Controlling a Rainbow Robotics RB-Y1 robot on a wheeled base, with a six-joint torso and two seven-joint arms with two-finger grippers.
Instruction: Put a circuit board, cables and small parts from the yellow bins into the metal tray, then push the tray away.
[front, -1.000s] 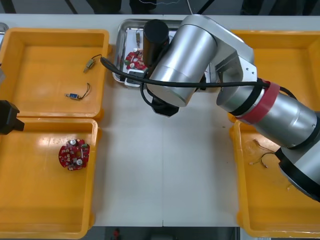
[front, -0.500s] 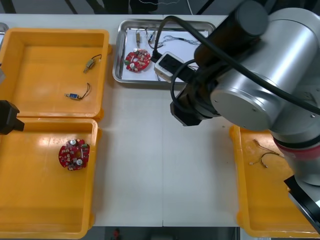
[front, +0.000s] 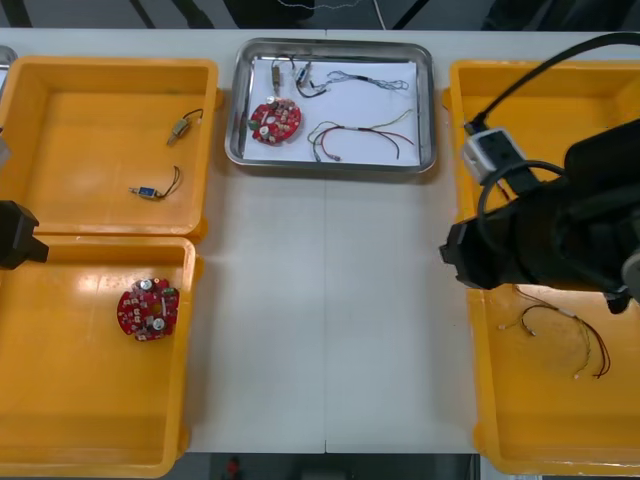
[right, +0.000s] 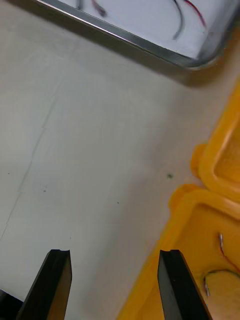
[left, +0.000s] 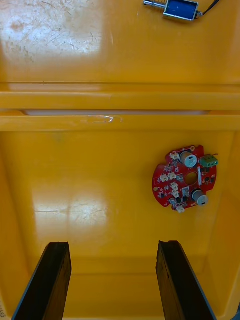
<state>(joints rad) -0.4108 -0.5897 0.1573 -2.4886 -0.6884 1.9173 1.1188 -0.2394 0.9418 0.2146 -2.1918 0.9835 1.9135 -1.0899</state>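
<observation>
The metal tray (front: 238, 110) sits at the table's far middle, white inside. It holds a round red circuit board (front: 276, 119), a red and yellow cable (front: 365, 135), a twisted cable (front: 372, 80) and small metal parts (front: 277, 72). My right gripper (right: 114, 285) is open over the bare table beside the near right yellow bin (right: 200, 235), with the tray's corner (right: 200, 57) beyond its fingers. My left gripper (left: 112, 280) stands open over the near left yellow bin (left: 120, 122), short of a second red circuit board (left: 186, 177).
The far left bin (front: 110, 75) holds two small metal parts (front: 185, 125) (front: 150, 190). A red and yellow cable (front: 570, 335) lies in the near right bin (front: 490, 400). My right arm (front: 550, 240) covers the gap between the right bins. Bare table (front: 330, 300) lies between the bin pairs.
My right arm has swung back from over the tray to the right side, uncovering the tray and the red and yellow cable lying in it. The left arm has not moved.
</observation>
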